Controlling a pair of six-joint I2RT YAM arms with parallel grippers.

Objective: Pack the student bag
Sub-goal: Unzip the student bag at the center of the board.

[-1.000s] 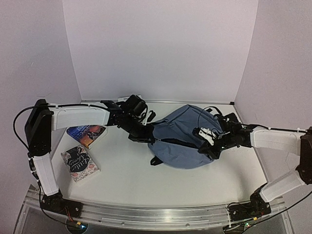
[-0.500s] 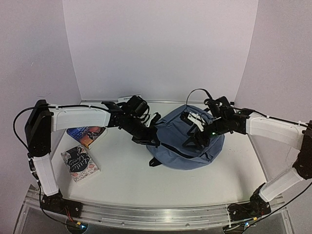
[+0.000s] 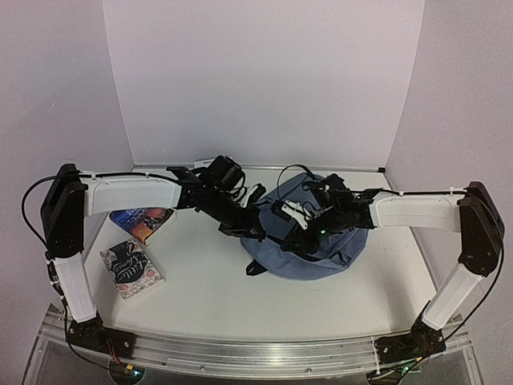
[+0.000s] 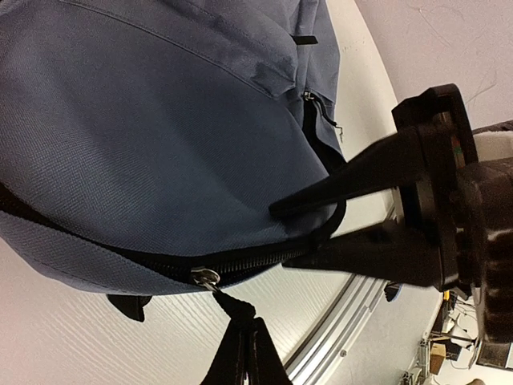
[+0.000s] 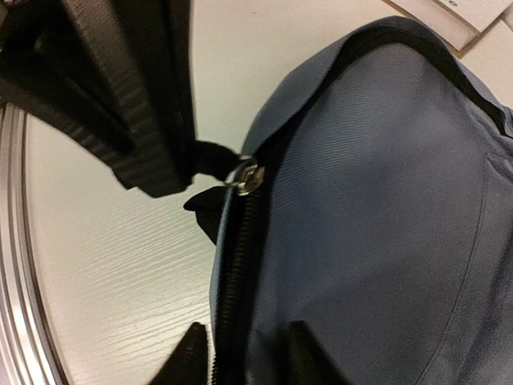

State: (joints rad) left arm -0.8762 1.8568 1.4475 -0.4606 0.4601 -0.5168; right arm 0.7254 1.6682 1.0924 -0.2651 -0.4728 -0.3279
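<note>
Reaches farther left with the right gripper [image 4: 282, 236] than a second ago: off the right flank of the student bag [image 3: 317, 258], across its top and down to the left part of the zipper line. Keeps the left arm almost where it was, at the bag's left edge.

Pinches the black pull tab [image 4: 232, 303] with the left gripper [image 4: 240, 341], fingers fully together, the tab drawn out from the metal slider [image 4: 207, 277]. Straddles the zipper seam just beyond that slider with the right fingers [image 4: 353, 172], a narrow gap between them and the bag's edge inside it — cannot tell whether the pads press the fabric or merely flank it.

Finds the bag lying flat on the table [image 3: 200, 309], a little right of centre, between the two arms, slate-blue panel up. Shows a short black strap end [image 3: 256, 266] poking out at the bag's near-left edge.

Has a bright-covered book [image 3: 143, 221] on the table well to the left of the bag, just beneath the left forearm — and a dark-and-pale patterned book [image 3: 132, 269] nearer the arm bases, the two books close together but apart.
</note>
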